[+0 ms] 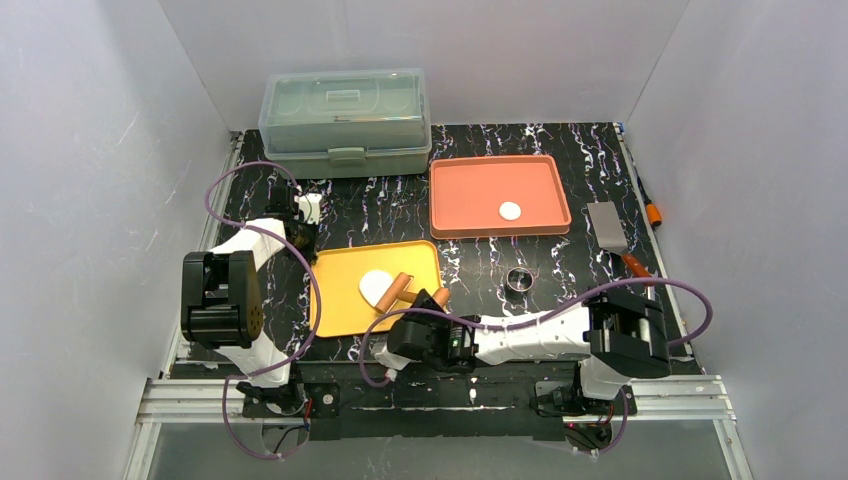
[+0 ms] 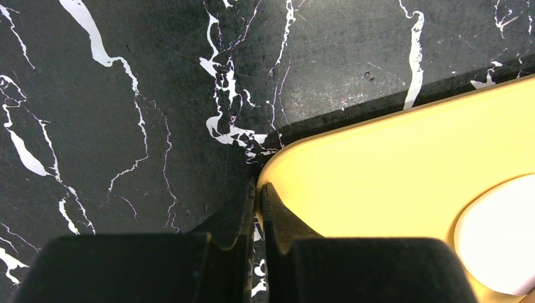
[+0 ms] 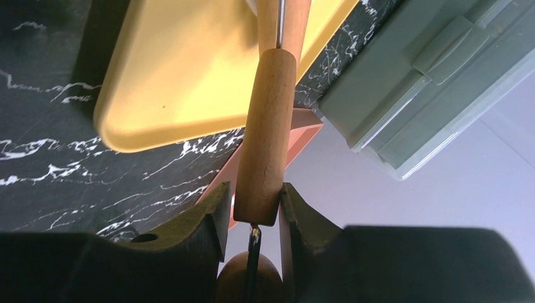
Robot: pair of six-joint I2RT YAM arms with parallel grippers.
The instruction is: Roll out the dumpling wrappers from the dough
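1. Your right gripper point(image 1: 433, 302) sits just below centre of the top view. Its jaws are partly closed and clamped on the wooden handle of the rolling pin point(image 1: 397, 290). In the right wrist view the handle stands between the two fingers point(image 3: 217, 211) at lower centre, touching both.
2. The rolling pin point(image 3: 268, 126) runs up and left from that grip onto the yellow tray point(image 1: 345, 300). Its roller lies against the right side of the dough point(image 1: 372, 285).
3. The dough is a flat white oval near the middle of the yellow tray, at the centre of the top view. In the left wrist view it shows only as a white curve point(image 2: 498, 240) at the right edge.
4. Your left gripper point(image 1: 311, 250) is fully closed, its tips point(image 2: 257, 189) at the upper-left corner of the yellow tray point(image 2: 378, 177). You cannot tell from these views whether the rim is pinched or only touched.
5. One dumpling wrapper point(image 1: 510, 210), a small round white disc, lies in the right half of the orange tray point(image 1: 450, 200), upper centre-right.
6. A small metal ring point(image 1: 518, 279) rests on the black marble table point(image 1: 470, 265) below the orange tray.
7. A scraper point(image 1: 607, 225) lies at the right edge, and a clear lidded box point(image 1: 345, 120) stands at upper left.
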